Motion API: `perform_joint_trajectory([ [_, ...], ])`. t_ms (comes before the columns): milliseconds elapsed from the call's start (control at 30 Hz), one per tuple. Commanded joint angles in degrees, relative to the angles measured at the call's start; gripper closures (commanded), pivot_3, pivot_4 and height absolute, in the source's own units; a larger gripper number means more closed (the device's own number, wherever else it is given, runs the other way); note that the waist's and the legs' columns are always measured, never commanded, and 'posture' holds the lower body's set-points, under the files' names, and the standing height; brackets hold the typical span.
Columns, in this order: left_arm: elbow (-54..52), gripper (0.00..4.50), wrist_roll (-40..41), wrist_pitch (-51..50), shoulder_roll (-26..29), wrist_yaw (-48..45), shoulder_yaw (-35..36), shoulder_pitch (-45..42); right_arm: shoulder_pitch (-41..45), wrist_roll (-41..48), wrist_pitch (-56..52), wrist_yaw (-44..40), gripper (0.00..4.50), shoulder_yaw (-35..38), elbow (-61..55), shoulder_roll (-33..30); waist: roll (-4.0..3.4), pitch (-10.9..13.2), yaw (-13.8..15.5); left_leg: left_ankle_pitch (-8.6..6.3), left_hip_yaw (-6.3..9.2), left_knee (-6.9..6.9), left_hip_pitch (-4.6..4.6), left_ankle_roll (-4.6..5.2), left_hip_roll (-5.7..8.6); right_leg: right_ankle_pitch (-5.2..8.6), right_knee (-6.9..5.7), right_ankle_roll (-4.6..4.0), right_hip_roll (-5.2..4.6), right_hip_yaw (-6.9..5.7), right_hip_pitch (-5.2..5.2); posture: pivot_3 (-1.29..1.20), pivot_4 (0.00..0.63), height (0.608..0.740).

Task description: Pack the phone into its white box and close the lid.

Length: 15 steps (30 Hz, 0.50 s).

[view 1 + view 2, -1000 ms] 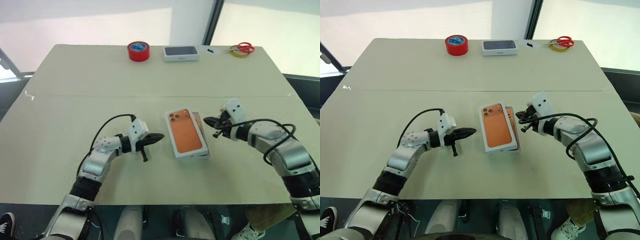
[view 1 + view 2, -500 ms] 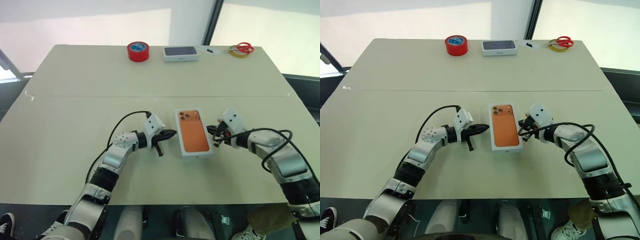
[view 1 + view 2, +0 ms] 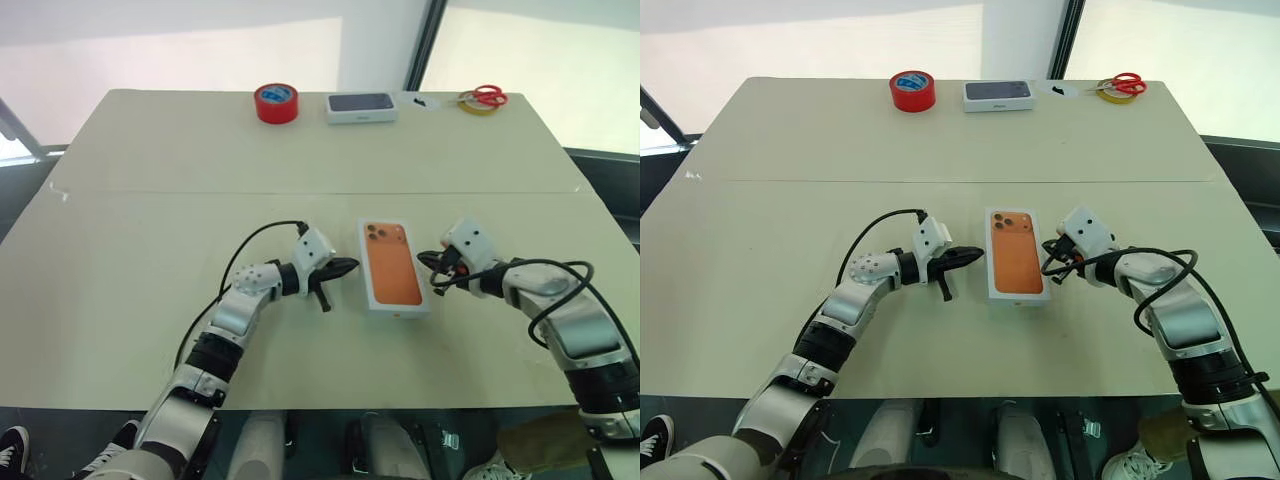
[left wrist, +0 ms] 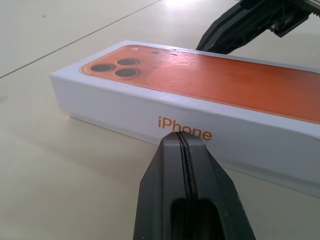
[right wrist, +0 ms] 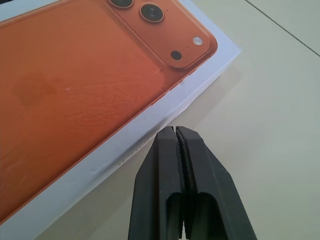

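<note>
The box [image 4: 200, 112] looks like smooth matt white card, its orange printed top faintly sheened and slightly textured. The table [image 3: 150, 230] is matt beige, smooth. Both grippers' fingers [image 5: 182, 185] are matt black plastic.

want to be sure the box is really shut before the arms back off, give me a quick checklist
1. Lid sits square on the white box, no offset edge: ok.
2. Seam closed all the way around: cannot tell; the far side is hidden.
3. Left tool shut, beside the box's left side: ok.
4. Right tool shut, at the box's right side: ok.
5. Either tool pressing on the box: cannot tell.
6. Table bare around the box: ok.
</note>
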<state>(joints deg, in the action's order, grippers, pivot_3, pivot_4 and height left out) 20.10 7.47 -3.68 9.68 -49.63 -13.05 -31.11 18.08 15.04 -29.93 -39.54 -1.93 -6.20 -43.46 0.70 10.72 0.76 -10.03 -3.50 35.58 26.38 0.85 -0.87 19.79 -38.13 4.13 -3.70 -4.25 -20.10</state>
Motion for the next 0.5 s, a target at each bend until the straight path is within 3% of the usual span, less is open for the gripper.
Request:
perform_joint_trajectory([
  [33, -3.08, 4.50, 4.69, -3.25, -2.68, 1.36, 3.46, -4.56, 2.44, 5.21, 0.02, -1.59, 4.44, 6.17, -1.44, 1.61, 0.00, 0.00, 0.05, 0.00, 0.00, 0.03, 0.01, 0.00, 0.00, 0.00, -0.01, 0.00, 0.00, 0.00, 0.00, 0.00, 0.150, 0.740],
  [267, 4.39, 4.50, -0.02, -3.84, -6.43, 3.46, -0.52, -7.69, -1.52, 0.99, 2.88, -7.82, 4.44, -0.08, -3.73, -0.87, 0.00, -0.01, -0.02, -0.08, 0.02, 0.27, -0.05, 0.12, 0.03, 0.01, 0.06, 0.06, 0.00, -0.04, 0.25, 0.00, 0.150, 0.740],
  [400, 8.96, 4.50, -7.14, -3.03, -2.16, 1.57, -6.81, -5.94, -3.65, -4.99, 3.70, -6.88, 4.44, -4.26, -2.81, -2.47, 0.04, -0.10, -0.28, -0.19, 0.00, 0.30, -0.16, 0.30, -0.01, 0.01, -0.05, 0.06, 0.04, -0.01, 0.27, 0.00, 0.150, 0.740],
  [467, 10.92, 4.50, -11.09, -0.42, 0.23, 2.62, -9.38, -5.41, -4.89, -4.58, 2.06, -8.54, 4.44, -4.92, -3.17, -3.21, 0.04, -0.31, -0.11, -0.26, 0.04, 0.23, -0.66, 0.34, -0.04, 0.02, 0.05, 0.04, 0.06, -0.03, 0.70, 0.00, 0.150, 0.740],
  [500, 10.23, 4.25, -8.70, -2.82, 0.27, 1.31, -8.07, -5.18, -5.33, -1.59, 0.22, -9.92, 4.49, -3.60, -3.96, -2.69, 0.07, -0.68, -0.12, -0.35, -0.01, 0.06, -1.03, 0.42, -0.01, 0.03, 0.22, 0.03, 0.00, 0.00, 1.08, 0.00, 0.150, 0.740],
])
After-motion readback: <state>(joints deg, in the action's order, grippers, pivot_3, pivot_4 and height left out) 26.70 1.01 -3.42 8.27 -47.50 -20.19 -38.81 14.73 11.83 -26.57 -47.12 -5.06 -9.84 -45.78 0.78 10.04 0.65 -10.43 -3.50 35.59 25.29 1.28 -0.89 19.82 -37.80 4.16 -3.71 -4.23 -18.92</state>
